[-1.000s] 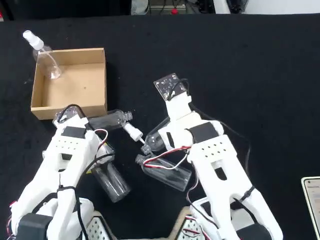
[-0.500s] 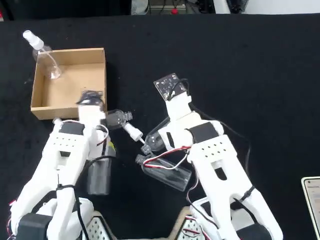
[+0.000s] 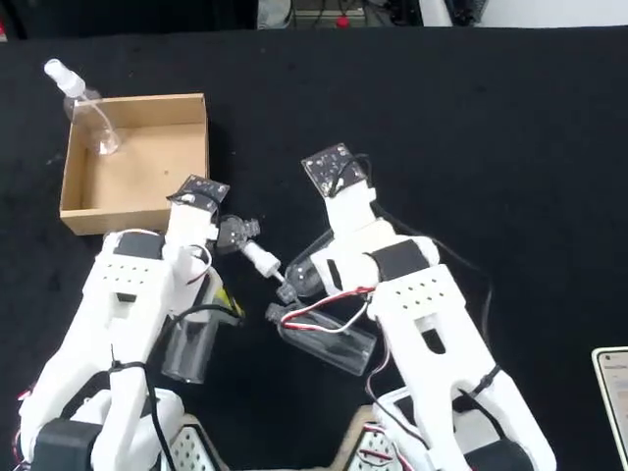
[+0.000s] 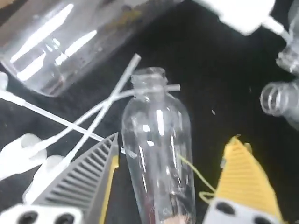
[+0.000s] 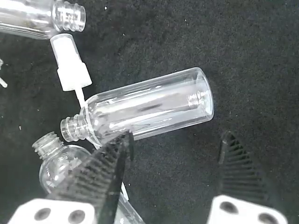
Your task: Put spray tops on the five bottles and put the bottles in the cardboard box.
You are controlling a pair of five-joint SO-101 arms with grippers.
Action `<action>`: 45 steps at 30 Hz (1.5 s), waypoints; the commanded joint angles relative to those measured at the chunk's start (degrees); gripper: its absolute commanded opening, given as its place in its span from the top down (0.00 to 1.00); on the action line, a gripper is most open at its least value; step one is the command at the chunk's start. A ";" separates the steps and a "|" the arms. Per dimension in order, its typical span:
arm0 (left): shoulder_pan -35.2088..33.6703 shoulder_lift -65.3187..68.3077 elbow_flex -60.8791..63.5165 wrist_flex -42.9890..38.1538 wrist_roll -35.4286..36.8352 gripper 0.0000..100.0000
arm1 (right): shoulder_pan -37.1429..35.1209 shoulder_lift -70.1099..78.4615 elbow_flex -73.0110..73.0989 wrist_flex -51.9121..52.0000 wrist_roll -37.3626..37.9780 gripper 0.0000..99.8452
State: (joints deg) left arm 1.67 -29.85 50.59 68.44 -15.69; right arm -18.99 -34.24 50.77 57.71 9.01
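My left gripper (image 4: 174, 139) is open, its grey and yellow fingers on either side of a clear topless bottle (image 4: 156, 144) lying on the black table. From above, that bottle's base (image 3: 241, 230) pokes out beside the left arm. A white spray top (image 3: 260, 260) lies just past it. My right gripper (image 5: 176, 136) is open above another topless bottle (image 5: 145, 107) lying on its side, not touching it. The cardboard box (image 3: 137, 211) stands at the far left, with a capped bottle (image 3: 86, 110) leaning over its back corner.
Two more topless bottles (image 3: 324, 339) (image 3: 186, 343) lie, one beside the box and one between the arms. Loose spray tops with long thin tubes (image 4: 93, 116) lie beside the left gripper's grey finger. A large clear bottle (image 4: 60, 32) lies beyond them. Black table stretches free to the right.
The left arm swung right and forward, bringing its gripper over the bottle nearer me than the one beside the box. The bottle under that arm shifted and turned. The right arm kept still.
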 commanded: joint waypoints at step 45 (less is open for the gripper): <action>-3.82 -1.41 3.56 -7.82 -2.81 0.82 | 0.53 -0.48 -0.22 -1.23 0.53 0.72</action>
State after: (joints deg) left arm -1.49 -29.76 57.01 60.53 -18.68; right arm -18.99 -34.24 50.77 57.71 9.01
